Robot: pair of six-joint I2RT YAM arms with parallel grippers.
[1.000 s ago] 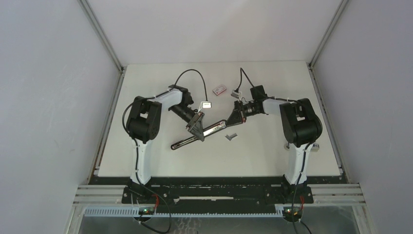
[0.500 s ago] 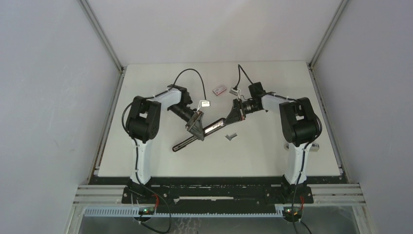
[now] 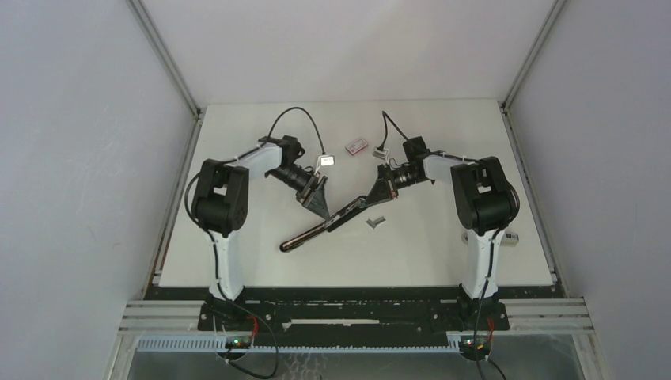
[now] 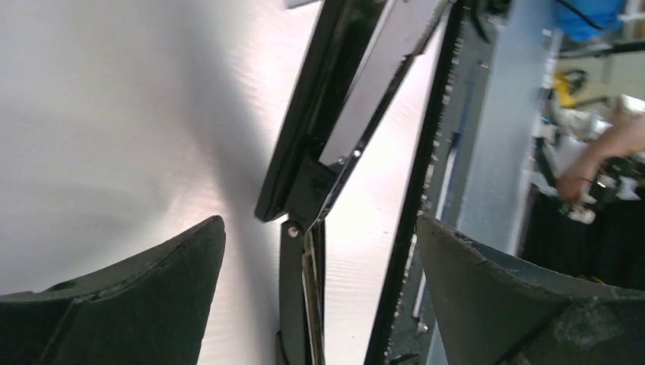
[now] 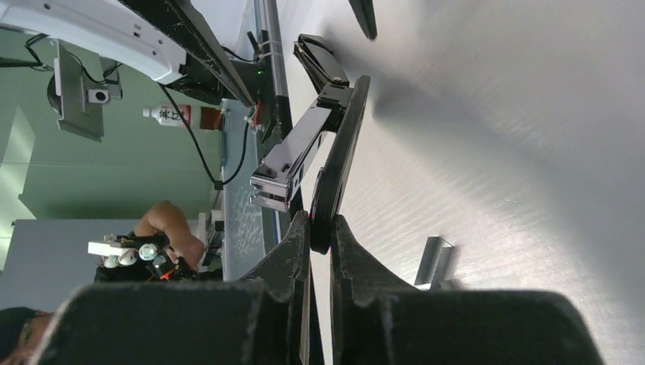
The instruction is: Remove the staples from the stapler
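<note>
The stapler [image 3: 316,232] lies swung open as a long dark bar across the middle of the table. Its hinge [image 4: 304,194] stands between the wide-apart fingers of my left gripper [image 4: 321,222], which is open and touches nothing. My left gripper [image 3: 319,198] hovers by the bar's middle. My right gripper [image 3: 373,196] is shut on the stapler's black upper arm [image 5: 341,160] at its far end, the pads [image 5: 293,247] pinching its tip. The shiny magazine [image 5: 287,166] runs alongside. The staples [image 3: 376,222], a short grey strip, lie loose on the table beside that gripper [image 5: 320,226], also the staples [image 5: 433,261].
A small reddish box [image 3: 358,145] lies at the back centre of the table. Another small thing [image 3: 511,237] sits by the right arm's base. Grey walls close in the white table [image 3: 237,253] on three sides.
My left gripper has opened wide and drawn back up-left off the stapler. My right gripper has closed on the stapler's far end, and the bar's near end swung slightly.
</note>
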